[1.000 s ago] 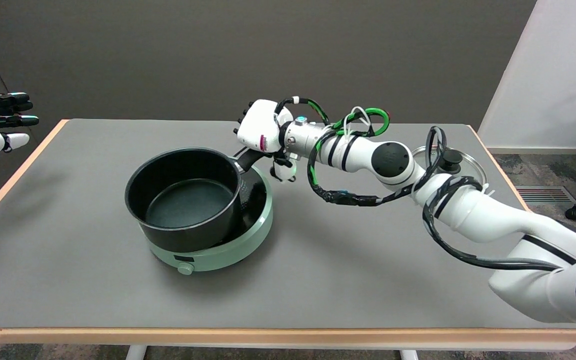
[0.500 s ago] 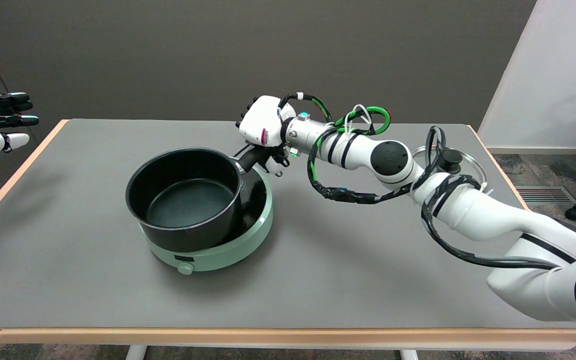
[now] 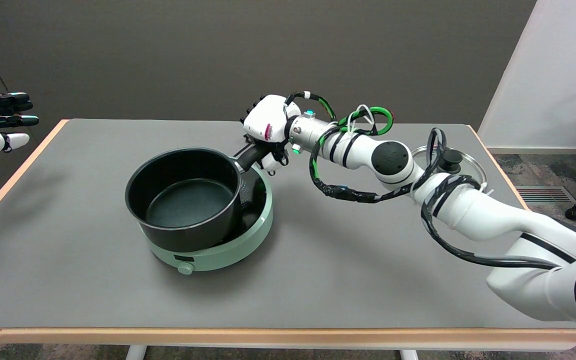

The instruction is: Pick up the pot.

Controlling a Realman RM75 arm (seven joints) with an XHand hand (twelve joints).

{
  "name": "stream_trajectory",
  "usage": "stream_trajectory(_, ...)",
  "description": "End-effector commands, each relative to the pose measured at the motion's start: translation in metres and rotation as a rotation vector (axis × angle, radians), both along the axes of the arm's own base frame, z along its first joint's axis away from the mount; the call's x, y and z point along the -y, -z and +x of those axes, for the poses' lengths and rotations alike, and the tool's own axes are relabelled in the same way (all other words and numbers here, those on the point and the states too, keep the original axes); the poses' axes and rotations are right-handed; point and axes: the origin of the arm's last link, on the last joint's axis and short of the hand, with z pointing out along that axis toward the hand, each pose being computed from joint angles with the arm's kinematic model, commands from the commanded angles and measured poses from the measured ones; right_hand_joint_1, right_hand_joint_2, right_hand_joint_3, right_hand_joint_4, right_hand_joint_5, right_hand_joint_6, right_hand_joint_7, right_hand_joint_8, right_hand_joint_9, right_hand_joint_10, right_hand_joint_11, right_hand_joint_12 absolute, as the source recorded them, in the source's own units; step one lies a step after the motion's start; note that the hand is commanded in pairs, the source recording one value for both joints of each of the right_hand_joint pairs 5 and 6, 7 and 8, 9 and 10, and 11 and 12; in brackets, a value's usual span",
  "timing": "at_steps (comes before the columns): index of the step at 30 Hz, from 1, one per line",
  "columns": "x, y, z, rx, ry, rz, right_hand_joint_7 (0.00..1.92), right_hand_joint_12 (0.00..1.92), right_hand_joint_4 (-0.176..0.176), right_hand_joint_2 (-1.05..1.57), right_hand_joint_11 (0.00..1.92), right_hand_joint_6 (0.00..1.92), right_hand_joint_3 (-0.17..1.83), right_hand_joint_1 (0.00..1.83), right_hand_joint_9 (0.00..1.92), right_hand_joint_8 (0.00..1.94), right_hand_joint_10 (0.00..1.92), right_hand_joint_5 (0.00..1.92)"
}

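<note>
- Our right arm (image 3: 448, 200) reaches in from the lower right, stretched across toward the far middle.
- Our right hand (image 3: 266, 131) hangs knuckles up, fingers curled down and closed around the pot handle (image 3: 249, 158).

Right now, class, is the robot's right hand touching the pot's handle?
Touching. The head view shows the right hand with its fingers wrapped around the handle of the pot.

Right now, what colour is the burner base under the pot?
Pale mint green burner base, seen in the head view.
</note>
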Motion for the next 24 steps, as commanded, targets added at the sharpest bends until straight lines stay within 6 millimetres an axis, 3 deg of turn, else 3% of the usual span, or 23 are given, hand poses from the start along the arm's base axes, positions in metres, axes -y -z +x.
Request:
stream_trajectory(1,-0.0001,-0.0060,-0.0068,0.059,0.035,-0.034,1.38,1.38,-0.094,1.11,1.38,1.38,1.35,0.85,1.38,1.38,1.38,1.38)
stream_trajectory(4,-0.0007,-0.0044,-0.0093,0.057,0.041,-0.031,1.40,1.40,-0.096,1.12,1.40,1.40,1.27,0.89,1.40,1.40,1.40,1.40)
stream_trajectory(9,-0.0021,-0.0023,-0.0098,0.051,0.045,-0.018,1.53,1.53,-0.110,0.54,1.53,1.53,1.37,1.03,1.53,1.53,1.53,1.53)
stream_trajectory(12,-0.0030,-0.0009,-0.0099,0.052,0.048,-0.010,1.70,1.70,-0.091,0.51,1.70,1.70,1.29,1.03,1.70,1.70,1.70,1.70)
stream_trajectory(15,-0.0045,-0.0001,-0.0101,0.044,0.049,0.001,1.88,1.88,-0.041,0.57,1.88,1.88,1.32,1.02,1.88,1.88,1.88,1.88)
stream_trajectory(17,-0.0051,-0.0004,-0.0111,0.043,0.051,0.001,1.92,1.92,-0.028,0.49,1.92,1.92,1.31,1.05,1.92,1.92,1.92,1.92)
stream_trajectory(20,-0.0051,-0.0010,-0.0121,0.046,0.053,-0.004,1.92,1.92,-0.024,0.34,1.92,1.92,1.06,1.18,1.92,1.92,1.92,1.92)
stream_trajectory(24,-0.0050,-0.0020,-0.0111,0.058,0.057,-0.006,1.89,1.89,-0.035,0.27,1.89,1.89,1.18,1.22,1.89,1.89,1.89,1.89)
